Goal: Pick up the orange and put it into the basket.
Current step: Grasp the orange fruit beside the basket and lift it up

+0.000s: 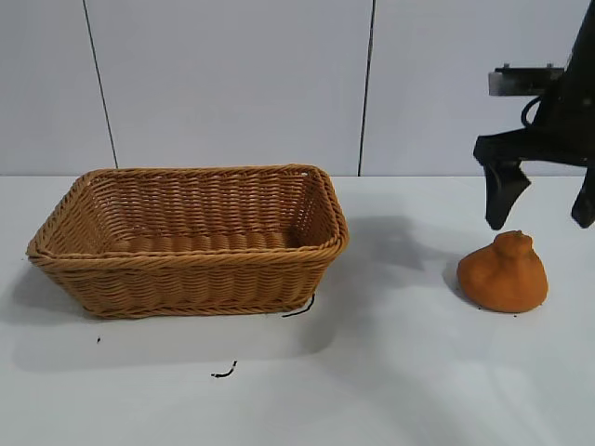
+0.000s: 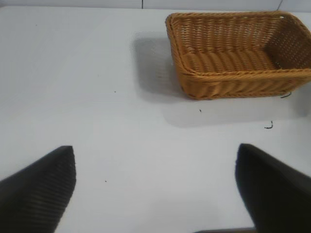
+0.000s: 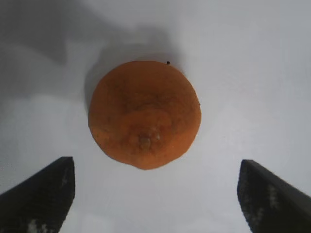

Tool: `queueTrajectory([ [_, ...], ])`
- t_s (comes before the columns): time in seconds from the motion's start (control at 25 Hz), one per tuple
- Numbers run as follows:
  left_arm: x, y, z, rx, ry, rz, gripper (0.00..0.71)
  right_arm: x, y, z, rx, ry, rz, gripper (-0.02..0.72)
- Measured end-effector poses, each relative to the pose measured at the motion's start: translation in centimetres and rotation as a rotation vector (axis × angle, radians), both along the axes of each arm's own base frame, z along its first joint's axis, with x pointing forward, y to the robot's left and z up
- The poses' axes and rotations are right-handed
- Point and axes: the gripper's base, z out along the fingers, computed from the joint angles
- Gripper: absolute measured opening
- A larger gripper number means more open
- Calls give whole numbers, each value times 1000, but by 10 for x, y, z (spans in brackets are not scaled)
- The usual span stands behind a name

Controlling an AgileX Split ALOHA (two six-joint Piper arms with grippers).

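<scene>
Our right gripper (image 1: 542,206) hangs spread wide just above the orange (image 1: 503,273); we should descend centred, then close below its widest part.

Woven wicker basket (image 1: 191,243); matte, dimpled orange (image 1: 503,274); smooth white table (image 1: 400,372).

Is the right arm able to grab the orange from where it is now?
Probably yes. The right gripper hangs open just above the orange, which sits alone on the table, well apart from the basket. Nothing blocks the way down.
</scene>
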Motion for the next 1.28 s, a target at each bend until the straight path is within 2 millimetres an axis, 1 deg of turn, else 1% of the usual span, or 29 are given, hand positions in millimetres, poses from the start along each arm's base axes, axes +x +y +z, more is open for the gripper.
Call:
queueTrajectory([
  [0.12, 0, 0, 0, 0, 0, 0, 639, 6, 1, -23, 4, 19, -2, 643],
  [0.24, 0, 0, 0, 0, 0, 0, 639, 8, 1, -39, 4, 45, -3, 642],
  [0.36, 0, 0, 0, 0, -2, 0, 639, 9, 1, -49, 3, 57, -3, 640],
  [0.48, 0, 0, 0, 0, -2, 0, 639, 10, 1, -51, 3, 52, -4, 636],
  [0.52, 0, 0, 0, 0, -2, 0, 639, 11, 1, -51, 3, 50, -4, 623],
  [0.56, 0, 0, 0, 0, -2, 0, 639, 11, 1, -51, 3, 46, -4, 599],
  [0.6, 0, 0, 0, 0, -2, 0, 639, 11, 1, -51, 3, 41, -4, 554],
  [0.68, 0, 0, 0, 0, -2, 0, 639, 12, 1, -51, 3, 37, -4, 440],
  [0.8, 0, 0, 0, 0, -2, 0, 639, 12, 1, -51, 2, 35, -3, 241],
  [0.84, 0, 0, 0, 0, -2, 0, 639, 12, 1, -51, 1, 36, -2, 202],
  [0.92, 0, 0, 0, 0, -2, 0, 639, 12, 1, -45, 1, 26, -2, 155],
  [1.0, 0, 0, 0, 0, -2, 0, 639, 11, 1, -36, -2, 11, 1, 140],
  [1.08, 0, 0, 0, 0, -2, 0, 639, 10, 0, -22, -6, -11, 6, 136],
  [1.16, 0, 0, 0, 0, -2, 0, 639, 12, -1, -1, -16, -48, 14, 130],
  [1.28, 0, 0, 0, 0, -1, 0, 639, 19, -1, 42, -18, -125, 16, 130],
])
